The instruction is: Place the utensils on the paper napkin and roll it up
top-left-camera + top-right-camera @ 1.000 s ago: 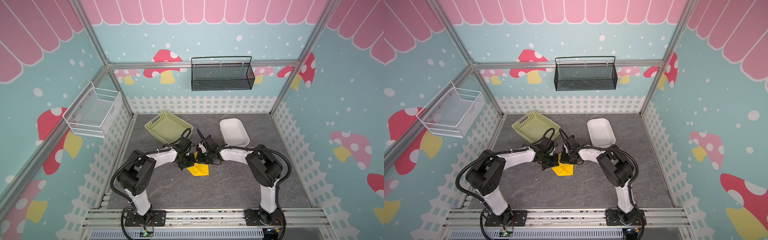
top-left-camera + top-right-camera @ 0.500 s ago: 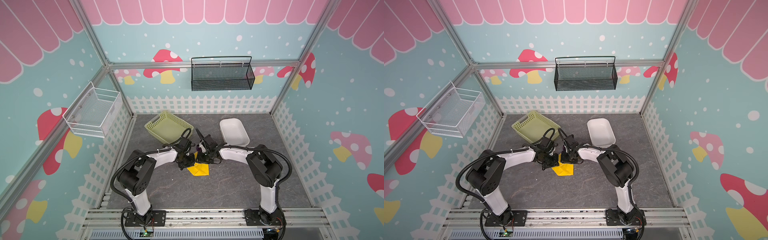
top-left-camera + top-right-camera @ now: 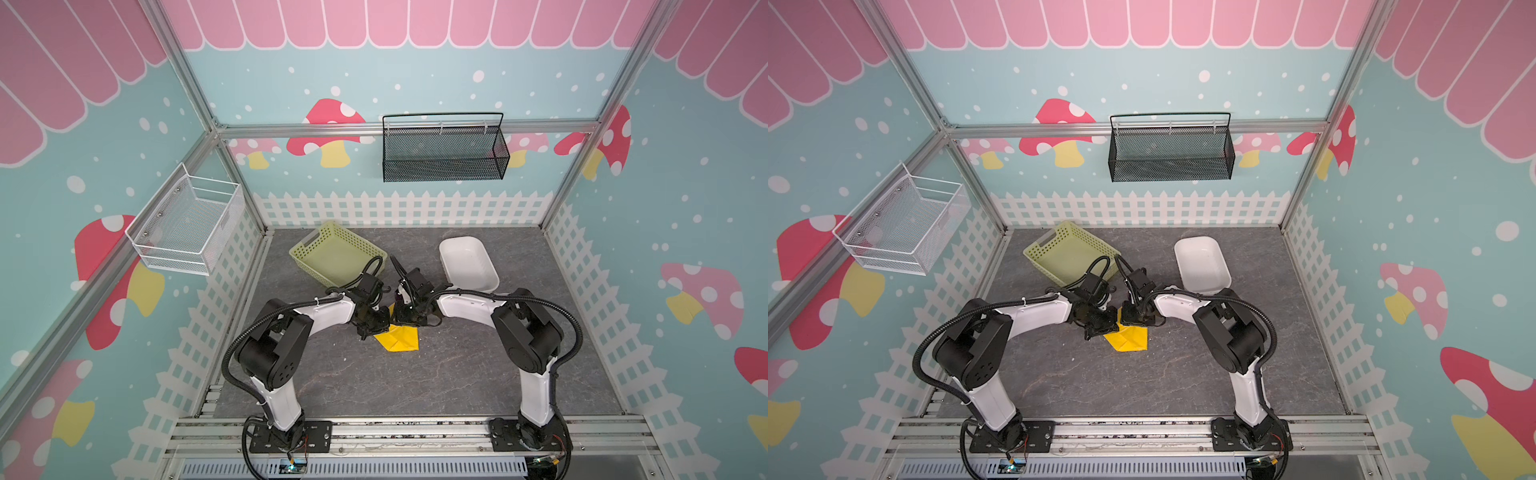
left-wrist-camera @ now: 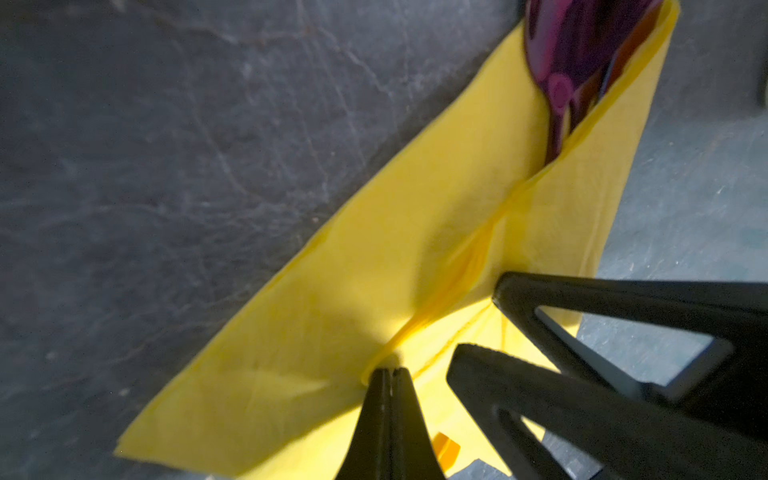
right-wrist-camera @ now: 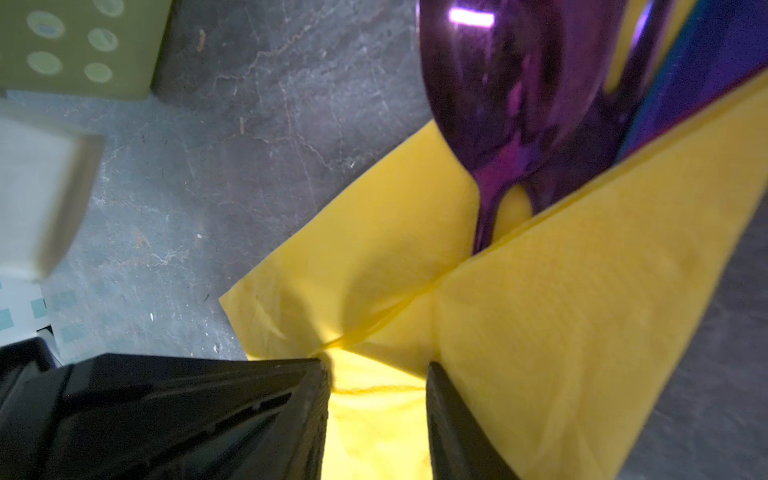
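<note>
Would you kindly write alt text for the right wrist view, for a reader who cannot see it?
The right gripper, black jaws apart, is down at a folded yellow paper napkin on a grey table. A purple spoon pokes out of the fold; a corner of a green perforated basket shows beyond.

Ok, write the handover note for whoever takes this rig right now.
Grippers: left gripper shut, its tips on the fold of the paper napkin; right gripper open, fingers astride bunched paper.
Things: the paper napkin lies folded on the table; the purple spoon pokes out of the fold, and the other utensils are mostly hidden.
Done: napkin folded over the spoon.
Left: roll it up fully.
</note>
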`<state>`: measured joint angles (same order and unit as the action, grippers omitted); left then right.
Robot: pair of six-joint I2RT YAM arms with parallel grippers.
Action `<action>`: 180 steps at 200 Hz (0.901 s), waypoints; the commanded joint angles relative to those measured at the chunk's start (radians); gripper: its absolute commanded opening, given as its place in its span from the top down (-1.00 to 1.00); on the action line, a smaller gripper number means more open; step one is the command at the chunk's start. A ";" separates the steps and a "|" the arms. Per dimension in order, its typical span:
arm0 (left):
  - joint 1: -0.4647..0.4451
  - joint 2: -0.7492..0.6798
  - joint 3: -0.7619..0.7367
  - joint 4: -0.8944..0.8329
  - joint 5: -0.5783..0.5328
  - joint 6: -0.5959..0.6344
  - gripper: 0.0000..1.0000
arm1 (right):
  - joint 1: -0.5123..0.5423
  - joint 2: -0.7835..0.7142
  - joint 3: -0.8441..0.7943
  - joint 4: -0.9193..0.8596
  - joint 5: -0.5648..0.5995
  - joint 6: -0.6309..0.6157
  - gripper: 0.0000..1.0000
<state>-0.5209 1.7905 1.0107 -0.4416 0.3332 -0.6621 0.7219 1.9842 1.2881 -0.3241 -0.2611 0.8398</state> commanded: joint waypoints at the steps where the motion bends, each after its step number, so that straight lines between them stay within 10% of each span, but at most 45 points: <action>1: 0.002 0.046 -0.008 -0.049 -0.031 0.012 0.94 | 0.002 0.033 0.008 -0.049 0.033 -0.005 0.16; 180: -0.017 0.064 0.052 -0.039 0.040 -0.004 0.92 | 0.002 0.054 -0.004 -0.042 0.004 -0.007 0.37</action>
<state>-0.5373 1.8286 1.0702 -0.4885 0.3889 -0.6670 0.7200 1.9942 1.2896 -0.3214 -0.2649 0.8375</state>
